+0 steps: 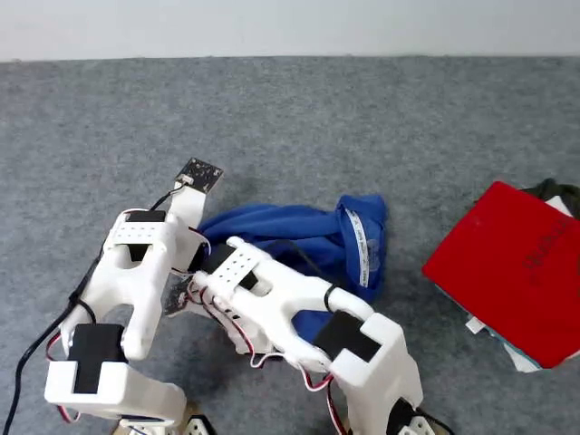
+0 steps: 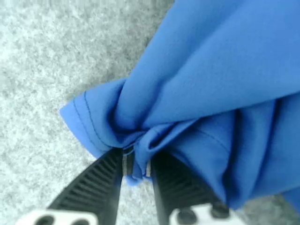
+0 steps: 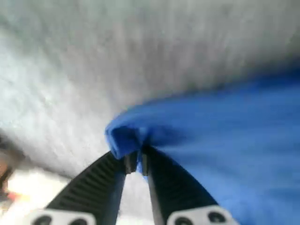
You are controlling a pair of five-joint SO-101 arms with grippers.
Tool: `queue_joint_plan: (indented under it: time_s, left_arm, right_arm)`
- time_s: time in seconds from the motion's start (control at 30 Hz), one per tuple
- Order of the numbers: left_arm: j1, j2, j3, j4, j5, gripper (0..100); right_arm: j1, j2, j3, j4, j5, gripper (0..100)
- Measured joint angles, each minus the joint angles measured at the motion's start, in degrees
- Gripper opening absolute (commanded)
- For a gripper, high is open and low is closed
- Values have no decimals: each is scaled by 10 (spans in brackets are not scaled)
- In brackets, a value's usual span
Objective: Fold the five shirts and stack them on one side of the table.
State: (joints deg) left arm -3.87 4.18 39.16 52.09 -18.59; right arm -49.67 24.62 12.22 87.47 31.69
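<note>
The blue shirt [image 1: 299,236], crumpled on the table [image 1: 272,118] just ahead of both arms, is judged light, limp and apt to bunch, so hemmed edges are best taken, as by the left gripper [image 2: 136,161] and the right gripper [image 3: 139,157], each clamped on an edge.

blue shirt [image 1: 308,237] bunched and rumpled, mid surface [image 1: 272,118], white label strip [image 1: 362,246] showing. red shirt [image 1: 507,272] folded flat, topping a stack [image 1: 521,355] at right edge; dark fabric [image 1: 560,192] peeks out behind.
</note>
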Motion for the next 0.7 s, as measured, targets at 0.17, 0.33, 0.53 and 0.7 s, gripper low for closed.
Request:
queue_joint_plan:
  time_s: [0.17,0.33,0.53,0.7]
  left_arm:
    - [0,0,1,0,-1,15]
    - [0,0,1,0,-1,15]
    - [0,0,1,0,-1,15]
    - [0,0,1,0,-1,15]
  right_arm:
    - [113,1,-16,66,12,9]
    - [208,1,-65,110,12,9]
    - [230,-4,-157,128,7,9]
    - [229,-85,-218,128,-2,9]
